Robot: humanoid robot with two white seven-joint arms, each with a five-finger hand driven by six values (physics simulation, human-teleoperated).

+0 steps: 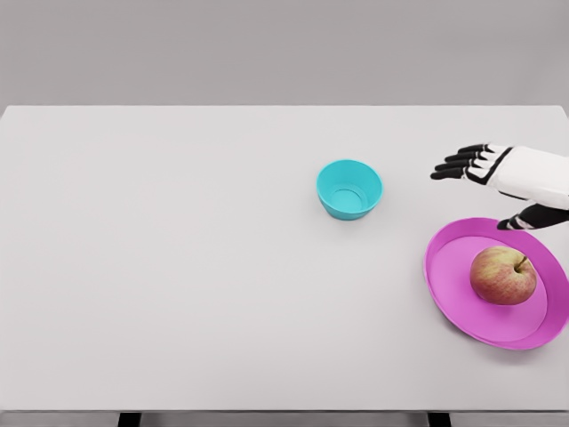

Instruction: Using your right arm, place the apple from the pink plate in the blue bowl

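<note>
A red-yellow apple [502, 275] with a short stem lies on the pink plate [451, 283] at the table's right side. The blue bowl [349, 189] stands empty near the table's middle, left and behind the plate. My right hand [480, 191] comes in from the right edge, hovering just behind the plate's far rim and above the apple in the picture. Its dark fingers [455, 165] are spread toward the left, the thumb [524, 219] points down over the plate rim, and it holds nothing. The left arm does not show.
The white table [178, 267] spans the view, with its front edge along the bottom and its right edge close beside the plate. A grey wall stands behind it.
</note>
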